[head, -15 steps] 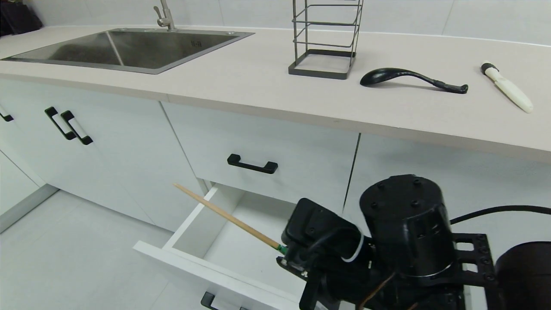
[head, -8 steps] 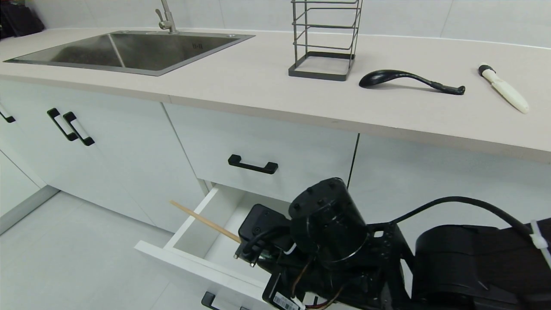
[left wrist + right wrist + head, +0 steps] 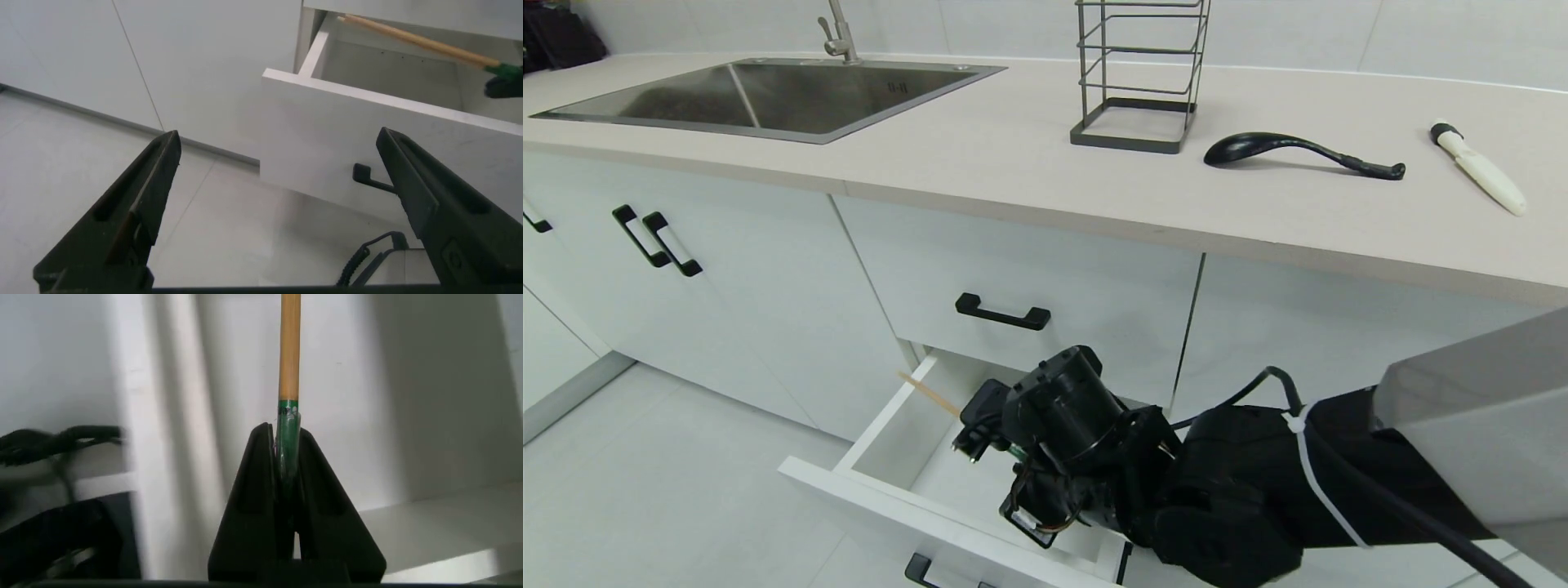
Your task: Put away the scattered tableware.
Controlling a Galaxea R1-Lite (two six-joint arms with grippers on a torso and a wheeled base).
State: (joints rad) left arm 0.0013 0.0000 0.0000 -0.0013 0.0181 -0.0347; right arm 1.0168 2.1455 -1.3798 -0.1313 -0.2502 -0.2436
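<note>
Orientation of the held item governs the coming move. The right gripper (image 3: 966, 426), at lower centre of the head view, is clamped narrow on the green end of a wooden chopstick with a green band (image 3: 929, 394). The right wrist view confirms this: the right gripper (image 3: 283, 437) pinches the green band, and the chopstick (image 3: 289, 343) runs straight out along the line of the jaws.

The chopstick's long axis runs from the gripper toward the upper left of the head view, rising slightly to its free tip. The held end sits above the interior of the open white drawer (image 3: 890, 505). The free tip lies close to the drawer's left side wall. Whether the tip is inside that wall or above it cannot be determined.

The left gripper (image 3: 276, 139) is wide apart and holds nothing. It faces the drawer (image 3: 368, 106) front from outside and somewhat above, with the chopstick (image 3: 409, 37) well beyond it. The right arm is therefore the arm placed to deposit the item.

Judgement: the tip should be confirmed clear of the left wall before release, or the item may bridge the rim.

A black curved spoon (image 3: 1298, 149) and a cream-handled utensil with a black cap (image 3: 1478, 167) lie on the beige table (image 3: 1013, 163) at upper right, not yet stowed.
</note>
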